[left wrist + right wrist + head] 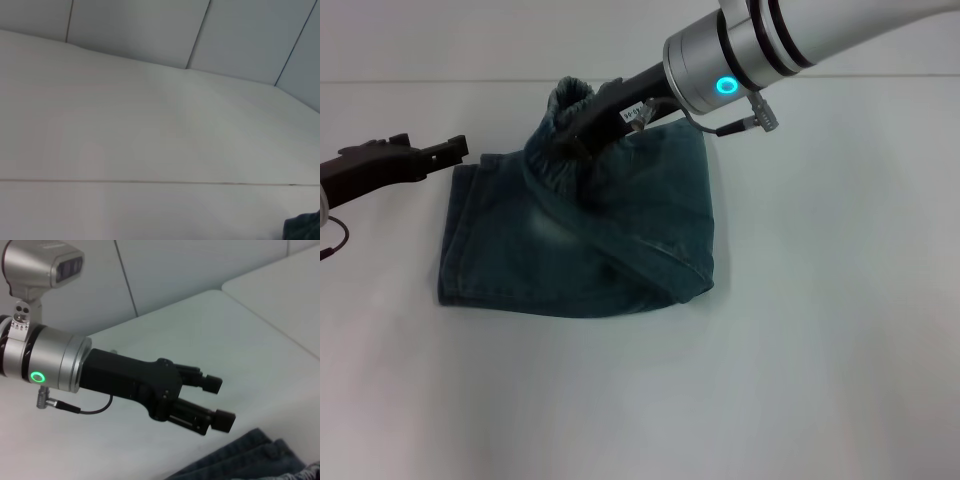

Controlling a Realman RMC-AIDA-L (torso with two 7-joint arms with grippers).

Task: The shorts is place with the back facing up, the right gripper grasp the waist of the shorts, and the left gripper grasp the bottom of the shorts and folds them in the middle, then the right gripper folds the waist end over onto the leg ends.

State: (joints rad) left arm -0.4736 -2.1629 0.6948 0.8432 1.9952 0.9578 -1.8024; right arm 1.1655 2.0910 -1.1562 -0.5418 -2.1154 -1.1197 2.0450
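Step in hand, as I read it: the last fold, waist end going over onto the leg ends.

- The left gripper [453,151] sits low over the table [820,380], just beside the far left corner of the shorts [620,230], arm reaching in near-horizontal. Jaws apart and empty, clear in the right wrist view. Looks parked.
- The shorts lie as a roughly rectangular denim pad mid-table. The gathered waistband [565,100] is lifted off it, with 1 diagonal ridge running toward the near right corner. I can't make out the hems.
- The right gripper [582,140] comes in from the upper right, pitched down, jaws clenched on the waistband.

Next move: carry the waistband across, keep it taut, lower it flush with the hems, then let go.
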